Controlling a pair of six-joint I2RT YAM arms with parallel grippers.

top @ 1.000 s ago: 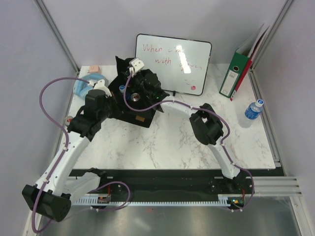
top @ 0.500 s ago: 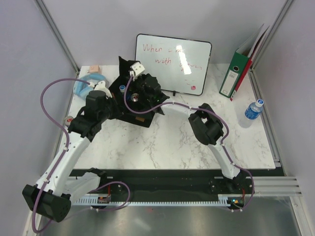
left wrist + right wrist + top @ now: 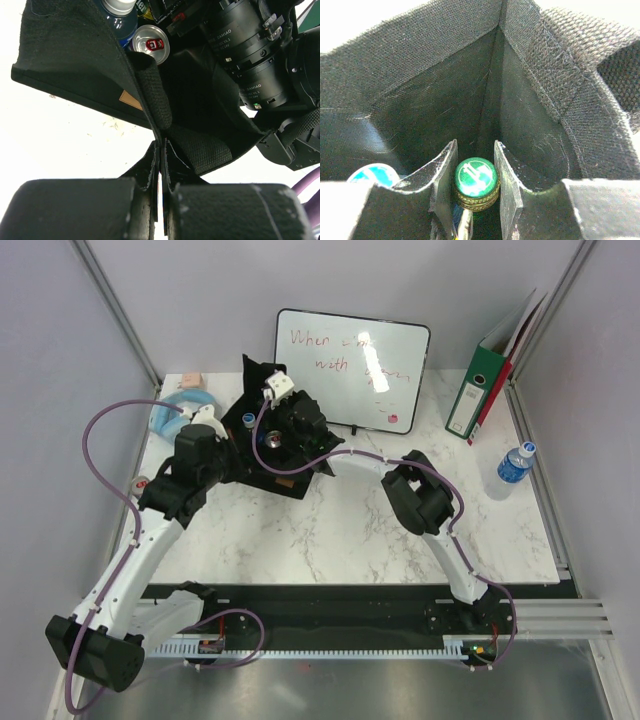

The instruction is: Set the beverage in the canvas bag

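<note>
Left tool (image 3: 161,152) pinches the canvas bag (image 3: 75,55) wall; right tool (image 3: 474,159) clamps the green-capped bottle (image 3: 476,182) inside; releasing it high could topple it.

A marble table (image 3: 350,540) bears a black bag (image 3: 296,485), a whiteboard (image 3: 352,365) propped behind it, a green binder (image 3: 485,385) and a water bottle (image 3: 514,465) at right, and a blue object (image 3: 172,412) at left.
</note>
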